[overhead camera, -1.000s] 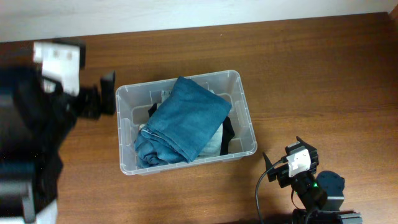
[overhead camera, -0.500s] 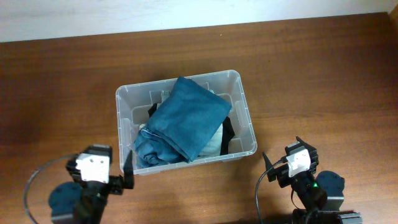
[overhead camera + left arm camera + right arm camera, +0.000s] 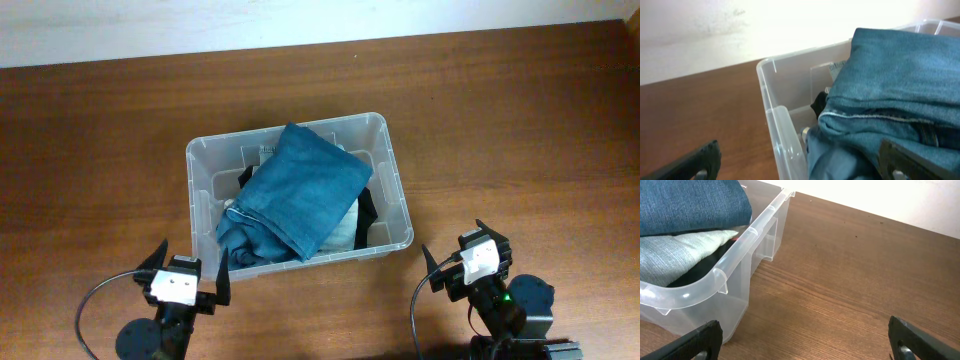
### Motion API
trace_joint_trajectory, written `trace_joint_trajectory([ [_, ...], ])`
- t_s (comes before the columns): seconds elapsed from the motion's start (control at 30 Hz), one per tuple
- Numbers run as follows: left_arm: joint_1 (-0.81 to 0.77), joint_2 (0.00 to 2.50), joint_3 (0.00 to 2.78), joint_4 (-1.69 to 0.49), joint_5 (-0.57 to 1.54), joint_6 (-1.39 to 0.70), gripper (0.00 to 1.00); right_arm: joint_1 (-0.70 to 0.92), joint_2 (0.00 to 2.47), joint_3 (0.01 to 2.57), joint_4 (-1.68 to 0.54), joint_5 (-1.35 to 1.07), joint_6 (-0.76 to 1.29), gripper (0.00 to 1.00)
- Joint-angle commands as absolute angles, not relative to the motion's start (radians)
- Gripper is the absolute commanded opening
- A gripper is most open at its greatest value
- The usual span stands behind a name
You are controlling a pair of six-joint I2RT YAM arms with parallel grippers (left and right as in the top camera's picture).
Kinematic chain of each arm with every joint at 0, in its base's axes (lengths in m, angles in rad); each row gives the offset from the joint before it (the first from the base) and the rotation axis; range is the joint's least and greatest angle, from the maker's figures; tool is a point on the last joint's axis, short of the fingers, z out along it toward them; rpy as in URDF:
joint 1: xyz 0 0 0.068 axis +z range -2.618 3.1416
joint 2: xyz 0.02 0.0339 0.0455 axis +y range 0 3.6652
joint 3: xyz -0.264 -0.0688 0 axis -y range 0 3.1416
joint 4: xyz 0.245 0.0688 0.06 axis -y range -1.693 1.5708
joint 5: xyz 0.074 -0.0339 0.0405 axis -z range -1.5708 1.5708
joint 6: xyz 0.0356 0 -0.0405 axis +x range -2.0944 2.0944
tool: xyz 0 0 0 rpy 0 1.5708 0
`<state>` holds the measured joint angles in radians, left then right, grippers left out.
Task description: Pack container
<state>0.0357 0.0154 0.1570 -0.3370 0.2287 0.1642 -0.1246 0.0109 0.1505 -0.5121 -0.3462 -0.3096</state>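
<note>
The container (image 3: 394, 176) is a clear plastic tub in the middle of the wooden table. It holds folded blue jeans (image 3: 300, 190) lying over pale and black clothes (image 3: 362, 215). The jeans (image 3: 890, 90) and the container's rim (image 3: 780, 120) fill the left wrist view; the rim (image 3: 740, 245) also shows in the right wrist view. My left gripper (image 3: 189, 270) is open and empty at the table's front, just below the container's front left corner. My right gripper (image 3: 458, 245) is open and empty at the front right, apart from the container.
A white wall edge (image 3: 300, 20) runs along the back of the table. Bare brown wood (image 3: 520, 130) lies to the right of the container and more (image 3: 90, 150) to the left.
My left arm has drawn back from beside the container's upper left to the table's front edge, below the front left corner. The right arm and the clothes have not moved.
</note>
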Motion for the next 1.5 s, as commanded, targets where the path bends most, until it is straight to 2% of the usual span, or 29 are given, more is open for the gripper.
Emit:
trace_joint_trajectory([
  [0.0,0.033,0.006,0.124,-0.358,0.240,0.171,1.00,-0.117,0.004,0.144,-0.513,-0.358,-0.299,0.98],
  [0.1,0.033,0.006,0.124,-0.420,0.240,0.171,1.00,-0.117,0.004,0.144,-0.513,-0.358,-0.299,0.98],
  [1.47,0.033,0.007,0.124,-0.420,0.240,0.171,1.00,-0.117,0.004,0.144,-0.513,-0.358,-0.299,0.98],
])
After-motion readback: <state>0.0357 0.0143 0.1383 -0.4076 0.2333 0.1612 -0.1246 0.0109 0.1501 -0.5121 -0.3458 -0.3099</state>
